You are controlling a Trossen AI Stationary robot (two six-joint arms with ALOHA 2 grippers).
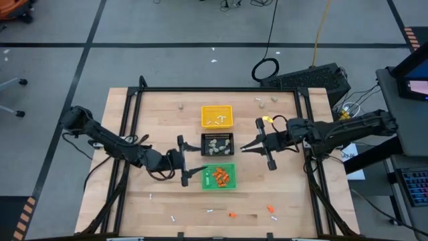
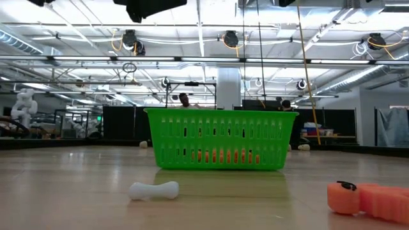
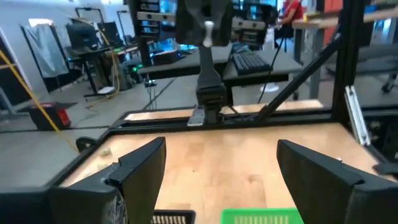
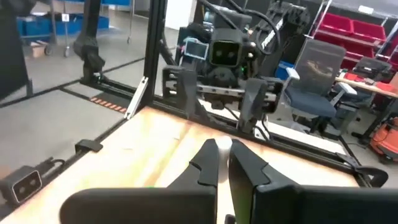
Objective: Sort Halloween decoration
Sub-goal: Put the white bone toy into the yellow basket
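seen from above, a wooden table [image 1: 160,207] holds three small square trays in a column at its middle: a yellow tray [image 1: 217,116] farthest from the front edge with thin white sticks [image 1: 215,121] in it, a black tray [image 1: 217,144] with beige-grey lumps [image 1: 218,142], and a green tray [image 1: 219,177] nearest the front with orange bits [image 1: 221,177].

the left gripper [image 1: 185,163] sits just beside the black and green trays on their left, its fingers spread wide and holding nothing. the right gripper [image 1: 252,143] points at the black tray from the right, fingers pressed together; something small and pale [image 4: 224,144] shows at their tips in the right wrist view, but what it is cannot be made out.

the sorting looks well along but unfinished. loose pieces lie well apart from the trays: two orange bits [image 1: 271,210] and several white sticks [image 1: 174,218] near the front edge, and three lumps [image 1: 179,104] near the far edge.

from table height, the green tray's slatted wall hides the other trays, and an orange piece [image 2: 367,198] is cut off at the edge.
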